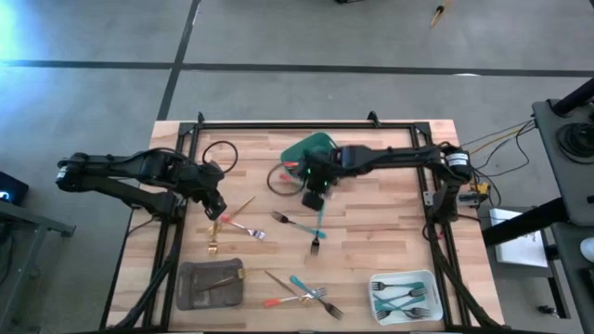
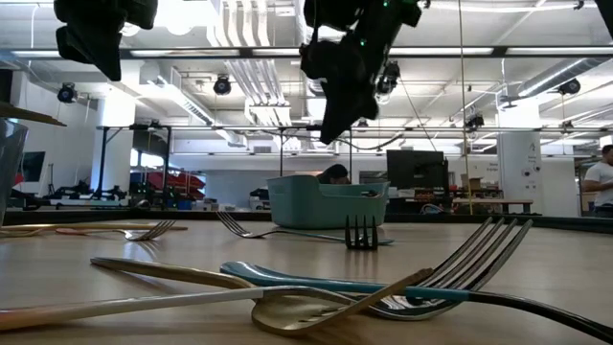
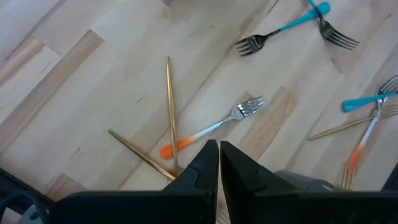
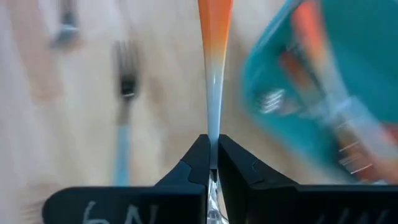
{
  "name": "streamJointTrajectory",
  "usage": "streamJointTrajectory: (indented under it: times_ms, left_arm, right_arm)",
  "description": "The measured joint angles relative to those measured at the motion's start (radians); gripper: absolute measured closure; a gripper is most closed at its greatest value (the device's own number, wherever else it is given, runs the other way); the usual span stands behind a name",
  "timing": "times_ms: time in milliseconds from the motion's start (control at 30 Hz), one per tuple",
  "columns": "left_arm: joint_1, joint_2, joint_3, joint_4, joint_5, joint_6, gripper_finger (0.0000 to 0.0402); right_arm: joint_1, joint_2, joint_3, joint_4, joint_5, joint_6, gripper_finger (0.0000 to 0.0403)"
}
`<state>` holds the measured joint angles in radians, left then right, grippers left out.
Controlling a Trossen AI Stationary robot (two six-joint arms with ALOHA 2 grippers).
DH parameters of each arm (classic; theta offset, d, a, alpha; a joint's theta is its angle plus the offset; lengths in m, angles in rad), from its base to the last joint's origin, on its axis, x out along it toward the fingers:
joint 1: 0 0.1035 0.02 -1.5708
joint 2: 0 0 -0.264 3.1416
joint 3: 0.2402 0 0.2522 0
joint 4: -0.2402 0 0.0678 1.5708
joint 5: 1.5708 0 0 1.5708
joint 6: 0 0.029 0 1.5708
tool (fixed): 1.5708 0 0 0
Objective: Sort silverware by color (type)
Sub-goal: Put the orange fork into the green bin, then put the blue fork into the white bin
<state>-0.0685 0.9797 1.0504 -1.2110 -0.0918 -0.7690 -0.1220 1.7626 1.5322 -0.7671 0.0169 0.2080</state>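
1. Forks lay tangled right in front of the low camera: a gold fork [image 2: 192, 278] and a teal-handled fork [image 2: 316, 284] crossed over each other on the wooden table [image 1: 390, 250].
2. Up above the table, the right gripper [image 4: 212, 163] was pinched tight on an orange-handled utensil [image 4: 214, 37]. It held the silver end, and the orange handle stuck straight out past the fingers.
3. That utensil hung just beside the green tray [image 1: 309, 148], which already had orange-handled pieces in it.
4. I think these pieces are light, thin and stiff. They look smooth and slippery, so one could spin or slide in the fingers. Holding near the middle of the handle seems safest.
5. The left gripper [image 3: 219, 163] was squeezed shut with nothing in it. It hung over another orange-handled fork [image 3: 214, 127] and two gold sticks [image 3: 169, 106] that crossed each other.
6. Teal forks sat in the white tray [image 1: 406, 295], and gold pieces lay in the grey tray [image 1: 211, 283].
7. Many pieces were not sorted yet. They are flat on the wood, so picking them up could be tricky.
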Motion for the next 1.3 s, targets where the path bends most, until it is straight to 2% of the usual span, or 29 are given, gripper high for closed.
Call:
streamJointTrajectory:
  times_ms: [400, 467, 567, 733, 900, 1067, 1300]
  left_arm:
    - [0.000, 0.026, 0.000, 0.024, -0.032, -0.050, 0.0401]
    - [0.000, 0.034, 0.000, 0.026, -0.038, -0.063, 0.0401]
    - [0.000, 0.048, 0.000, 0.032, -0.040, -0.080, 0.0401]
    - [0.000, 0.070, 0.000, 0.032, -0.040, -0.082, 0.0401]
    - [0.000, 0.090, 0.000, 0.032, -0.040, -0.081, 0.0401]
    - [0.000, 0.102, 0.000, 0.032, -0.040, -0.079, 0.0401]
    - [0.000, 0.099, 0.000, 0.031, -0.040, -0.071, 0.0401]
  right_arm:
    - [-0.172, 0.025, 0.005, 0.115, 0.009, -0.876, 0.0393]
    - [-0.188, 0.036, 0.003, 0.114, 0.009, -0.985, 0.0393]
    - [-0.205, 0.053, 0.003, 0.114, 0.008, -1.053, 0.0393]
    - [-0.219, 0.062, 0.003, 0.118, 0.014, -0.989, 0.0379]
    - [-0.232, 0.062, 0.003, 0.117, 0.062, -0.853, 0.0350]
    - [-0.239, 0.062, 0.003, 0.112, 0.065, -0.734, 0.0316]
    - [-0.237, 0.058, 0.065, -0.042, 0.032, -0.313, 0.0308]
